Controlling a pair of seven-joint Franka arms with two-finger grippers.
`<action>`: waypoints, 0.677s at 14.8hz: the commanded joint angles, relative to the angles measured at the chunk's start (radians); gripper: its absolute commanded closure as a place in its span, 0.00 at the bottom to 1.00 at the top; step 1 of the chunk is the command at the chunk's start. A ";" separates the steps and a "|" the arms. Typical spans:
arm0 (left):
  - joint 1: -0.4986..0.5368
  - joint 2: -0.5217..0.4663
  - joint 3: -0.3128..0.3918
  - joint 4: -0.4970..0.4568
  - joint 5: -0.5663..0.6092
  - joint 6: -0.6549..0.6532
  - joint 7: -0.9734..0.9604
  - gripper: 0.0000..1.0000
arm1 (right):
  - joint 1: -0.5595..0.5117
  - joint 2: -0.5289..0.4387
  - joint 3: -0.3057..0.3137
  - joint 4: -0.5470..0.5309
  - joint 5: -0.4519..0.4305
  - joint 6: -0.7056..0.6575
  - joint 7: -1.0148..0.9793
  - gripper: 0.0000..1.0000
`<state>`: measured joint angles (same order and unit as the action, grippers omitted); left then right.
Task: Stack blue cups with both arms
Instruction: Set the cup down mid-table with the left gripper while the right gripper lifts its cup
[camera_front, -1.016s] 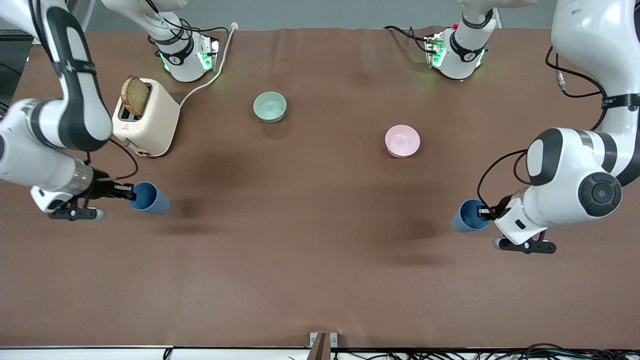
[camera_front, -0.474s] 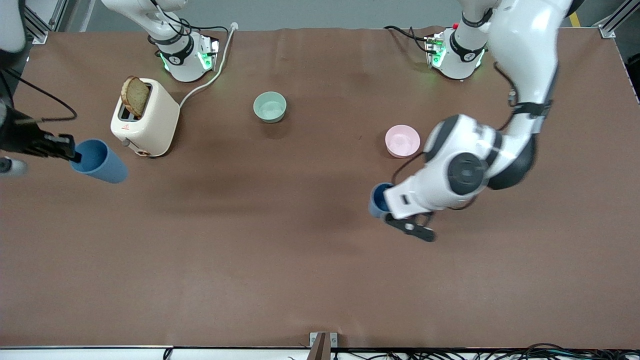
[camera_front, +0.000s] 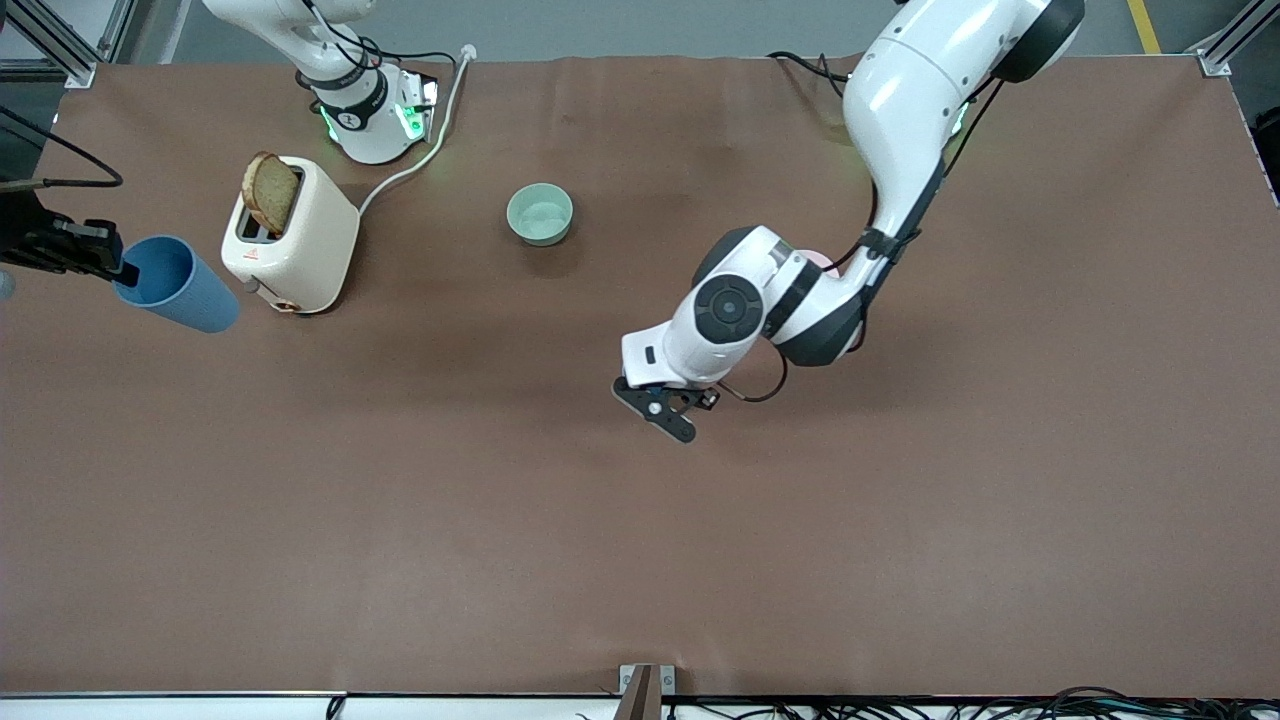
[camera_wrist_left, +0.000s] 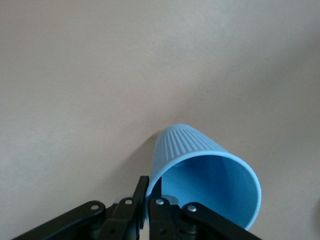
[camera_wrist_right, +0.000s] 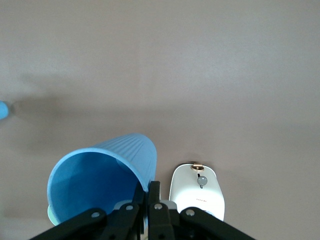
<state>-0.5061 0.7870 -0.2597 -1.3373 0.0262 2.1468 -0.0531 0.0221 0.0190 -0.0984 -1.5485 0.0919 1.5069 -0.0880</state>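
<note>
My right gripper (camera_front: 122, 270) is shut on the rim of a blue cup (camera_front: 178, 287). It holds the cup tilted in the air at the right arm's end of the table, beside the toaster. The right wrist view shows the same grip (camera_wrist_right: 150, 192) on this cup (camera_wrist_right: 102, 172), one finger inside the rim and one outside. My left gripper (camera_wrist_left: 149, 192) is shut on the rim of the second blue cup (camera_wrist_left: 205, 172), above bare table near the middle. In the front view the left arm's wrist (camera_front: 725, 315) hides that gripper and its cup.
A cream toaster (camera_front: 290, 240) with a bread slice (camera_front: 270, 192) stands near the right arm's base; it also shows in the right wrist view (camera_wrist_right: 197, 192). A pale green bowl (camera_front: 540, 213) sits mid-table. The pink bowl (camera_front: 822, 262) is mostly hidden under the left arm.
The left arm has swung its cup from its end of the table toward the middle. The right arm has lifted its cup and carried it outward, beside the toaster.
</note>
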 joint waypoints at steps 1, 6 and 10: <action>-0.023 0.043 0.010 0.033 0.037 0.015 0.003 0.95 | -0.005 -0.017 0.008 0.001 -0.014 -0.011 0.010 1.00; -0.025 -0.021 0.016 0.030 0.035 -0.022 -0.002 0.00 | 0.004 -0.014 0.012 -0.002 -0.001 0.001 0.020 1.00; 0.085 -0.185 0.017 0.032 0.034 -0.197 -0.001 0.00 | 0.067 -0.008 0.014 -0.008 0.003 0.038 0.115 1.00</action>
<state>-0.4927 0.7174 -0.2458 -1.2742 0.0492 2.0165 -0.0566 0.0490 0.0188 -0.0870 -1.5476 0.0940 1.5261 -0.0360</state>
